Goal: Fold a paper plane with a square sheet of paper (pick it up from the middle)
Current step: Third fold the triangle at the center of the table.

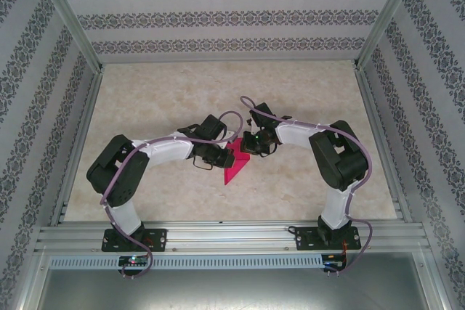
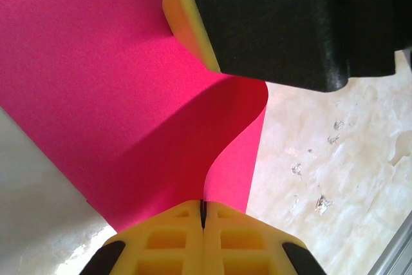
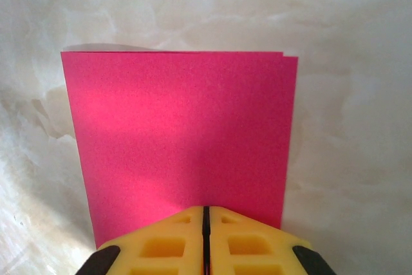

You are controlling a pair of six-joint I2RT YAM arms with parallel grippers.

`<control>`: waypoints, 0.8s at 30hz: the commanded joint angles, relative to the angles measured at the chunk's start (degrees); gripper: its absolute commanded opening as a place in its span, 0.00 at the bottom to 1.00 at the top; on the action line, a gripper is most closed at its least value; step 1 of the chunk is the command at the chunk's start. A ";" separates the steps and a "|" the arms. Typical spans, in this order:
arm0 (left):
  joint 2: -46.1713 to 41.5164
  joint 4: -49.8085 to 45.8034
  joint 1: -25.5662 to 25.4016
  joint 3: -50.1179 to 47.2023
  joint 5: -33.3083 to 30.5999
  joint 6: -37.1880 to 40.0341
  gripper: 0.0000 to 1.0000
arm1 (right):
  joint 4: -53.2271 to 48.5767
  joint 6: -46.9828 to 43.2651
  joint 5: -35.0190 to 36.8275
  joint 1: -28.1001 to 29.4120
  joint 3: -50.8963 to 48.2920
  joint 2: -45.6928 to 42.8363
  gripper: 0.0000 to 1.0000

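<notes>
Paper [image 3: 180,140] seemingly doubled, fingers [image 3: 183,233] pinching it

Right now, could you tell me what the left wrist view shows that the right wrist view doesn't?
Left wrist: the pink sheet bowed in a curve, with the right arm's black body and yellow pad at top. Right wrist: the sheet as a flat folded rectangle, a second layer peeking past its far edge. Both: shut jaws on the sheet, marbled table behind.
</notes>
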 commanded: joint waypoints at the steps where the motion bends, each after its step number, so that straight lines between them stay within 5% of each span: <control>1: 1.57 -1.86 0.78 1.68 -0.65 -0.95 0.01 | -3.00 -1.41 1.78 0.64 0.67 1.57 0.10; 24: 2.82 -1.77 0.87 1.67 -4.99 -1.83 0.00 | -2.82 -0.32 2.31 0.76 -0.02 1.57 0.11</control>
